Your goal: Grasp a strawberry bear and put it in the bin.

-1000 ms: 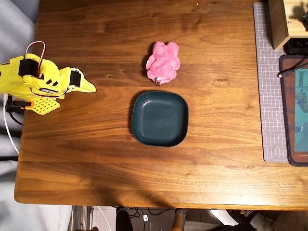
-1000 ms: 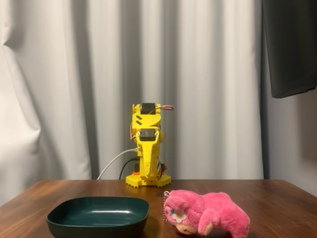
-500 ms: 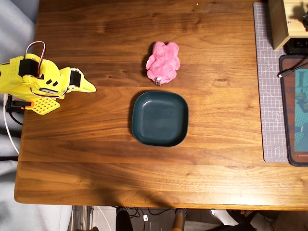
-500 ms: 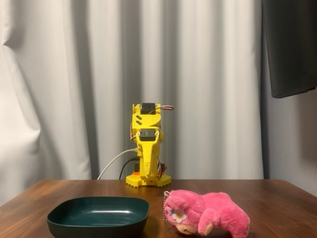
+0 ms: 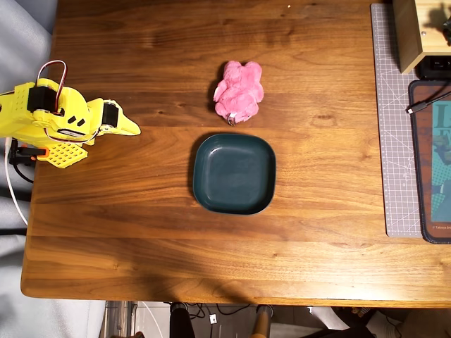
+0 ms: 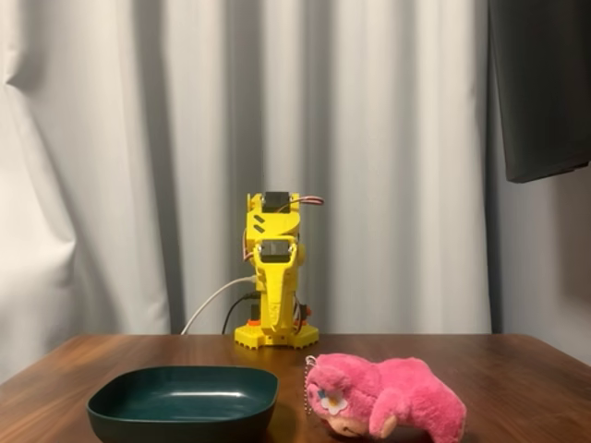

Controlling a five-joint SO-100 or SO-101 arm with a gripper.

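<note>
1. No movement anywhere since the earlier frames: arm, toy and dish all sit exactly as a second ago.
2. Pincer (image 5: 130, 128) folded back at the yellow arm (image 5: 49, 116), resting low by the left edge of the tabletop (image 5: 141, 232) in the overhead view; fingers drawn together to a point, gripping nothing.
3. Well apart from it, near the tabletop's middle: strawberry bear (image 5: 239, 91) lying on its belly, fluffy pink plush with rounded ears and limbs, a small bead chain hanging at its head in the fixed view (image 6: 383, 397).
4. Just beside the toy, on its near side in the overhead view, barely apart or touching: bin (image 5: 234, 173), a shallow dark teal rounded-square dish with smooth raised rim, empty.
5. Along the right edge in the overhead view: grey gridded cutting mat (image 5: 394, 120) and a pale wooden box (image 5: 409, 32), clear of the work.
6. Likely trouble ahead:
   - Soft, squashy plush giving way under a shallow pinch and slipping out during the lift.
   - Closeness of toy and dish inviting a knock against the rim and a shoved bin.
   - Dangling chain snagging on the rim at release.
   - Low rim letting a carelessly dropped toy roll off onto the wood.
</note>
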